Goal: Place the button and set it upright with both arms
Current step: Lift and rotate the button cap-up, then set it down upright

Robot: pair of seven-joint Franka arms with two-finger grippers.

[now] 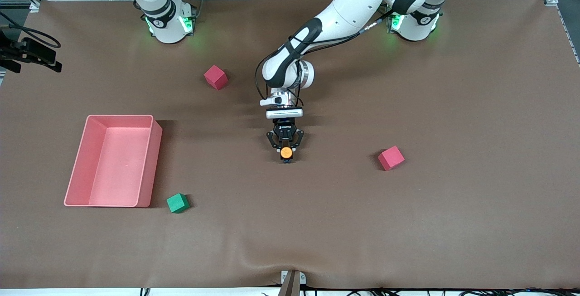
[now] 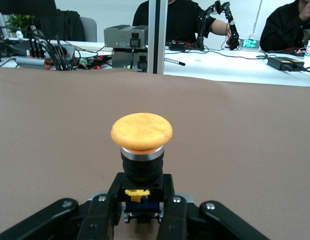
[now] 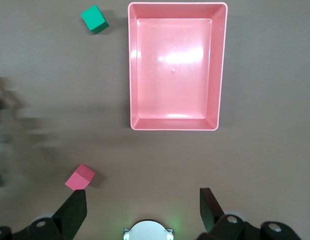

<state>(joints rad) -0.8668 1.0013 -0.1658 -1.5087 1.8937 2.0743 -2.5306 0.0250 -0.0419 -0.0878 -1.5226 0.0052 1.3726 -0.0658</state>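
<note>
Orange-capped push-button with a short black body (image 1: 286, 152) sits pinched at its base in the left claw (image 1: 285, 150), low over the middle of the brown cloth surface (image 1: 408, 223), cap up in the left wrist view. Release seems left. Right claw (image 3: 143, 210), spread wide, waits high up behind and beside the pink plastic tray (image 3: 132, 75).
</note>
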